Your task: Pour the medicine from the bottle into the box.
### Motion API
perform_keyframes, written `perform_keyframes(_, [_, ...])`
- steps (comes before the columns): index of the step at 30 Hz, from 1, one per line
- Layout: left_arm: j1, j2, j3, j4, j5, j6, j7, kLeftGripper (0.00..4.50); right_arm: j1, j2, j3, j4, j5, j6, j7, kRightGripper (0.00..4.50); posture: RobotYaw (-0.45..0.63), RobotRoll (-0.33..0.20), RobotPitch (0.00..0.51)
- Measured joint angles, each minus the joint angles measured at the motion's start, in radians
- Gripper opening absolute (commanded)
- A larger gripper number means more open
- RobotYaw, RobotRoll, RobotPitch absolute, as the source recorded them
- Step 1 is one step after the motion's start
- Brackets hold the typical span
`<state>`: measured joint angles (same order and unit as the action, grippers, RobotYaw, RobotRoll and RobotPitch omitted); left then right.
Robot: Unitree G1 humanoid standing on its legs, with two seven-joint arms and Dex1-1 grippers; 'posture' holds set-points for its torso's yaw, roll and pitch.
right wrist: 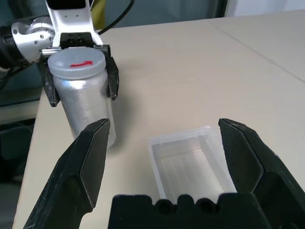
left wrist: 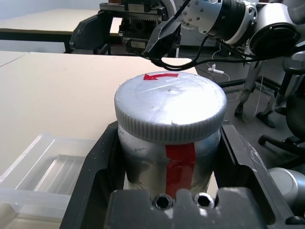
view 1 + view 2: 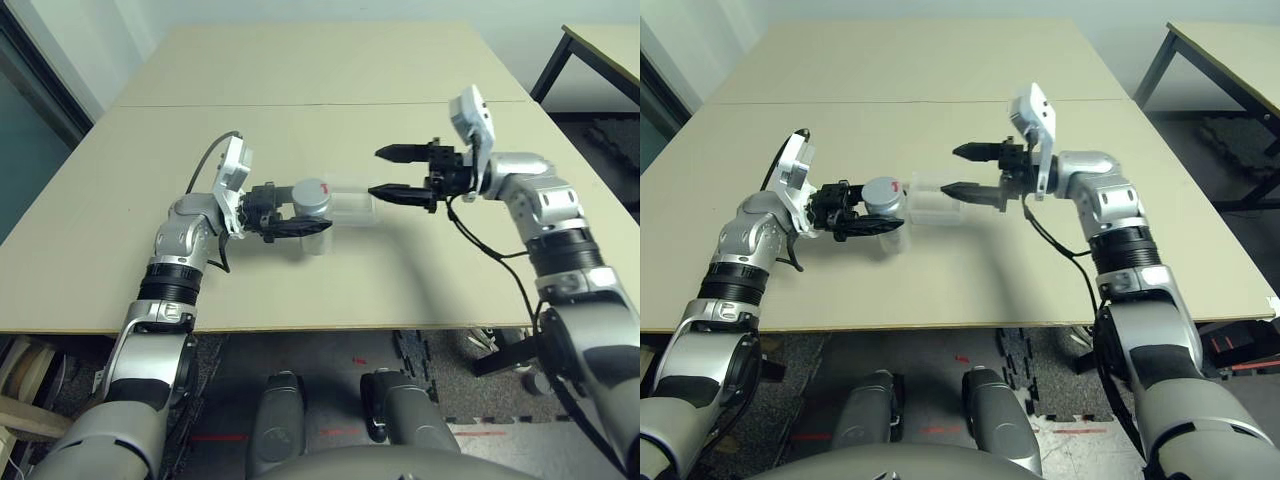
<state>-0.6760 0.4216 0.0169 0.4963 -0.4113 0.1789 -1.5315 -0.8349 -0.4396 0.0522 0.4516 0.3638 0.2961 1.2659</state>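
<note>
Beige tabletop (image 3: 330,80), 2 panels joined by a seam; second table (image 3: 600,45) at far right.

Item 1: bottle (image 3: 313,197), silver-grey with red stripe, ribbed cap (image 2: 170,112) on and marked with red tape. Held upright, raised above the surface, left of centre.

Item 2: box (image 3: 350,208), clear shallow tray, resting on the table just right of the bottle, between the 2 grippers. Appears empty.

Item 3: left gripper (image 3: 290,226), pointing right, fingers (image 2: 90,181) clamped on the bottle body below the cap.

Item 4: right gripper (image 3: 395,172), pointing left toward the bottle, jaws spread wide, holding nothing; nearer finger above the box's right end.

Step in hand, judged: cap removal, not yet done; no pouring possible with the cap on.

Advice for the step: bring right jaws level with the ribbed rim, centred on the cap, not on the body. Close squarely on the ribs before turning. Keep the left grip firm and the bottle upright to avoid spilling on release. Lift the cap straight off, set it aside clear of the box. Then tilt the mouth over the tray centre, slowly.
</note>
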Motion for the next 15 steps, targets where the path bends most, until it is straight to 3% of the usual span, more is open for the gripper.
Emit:
perform_keyframes(9, [-0.001, -0.007, 0.0, 0.034, 0.0, -0.021, 0.0, 2.72, -0.004, 0.166, 0.061, -0.113, 0.017, 0.077, -0.041, 4.5, -0.06, 0.0, 0.084])
perform_keyframes(15, [-0.006, -0.007, 0.0, 0.035, 0.0, -0.03, 0.001, 2.72, -0.025, 0.201, 0.086, -0.137, 0.019, 0.1, -0.042, 4.5, -0.05, 0.0, 0.086])
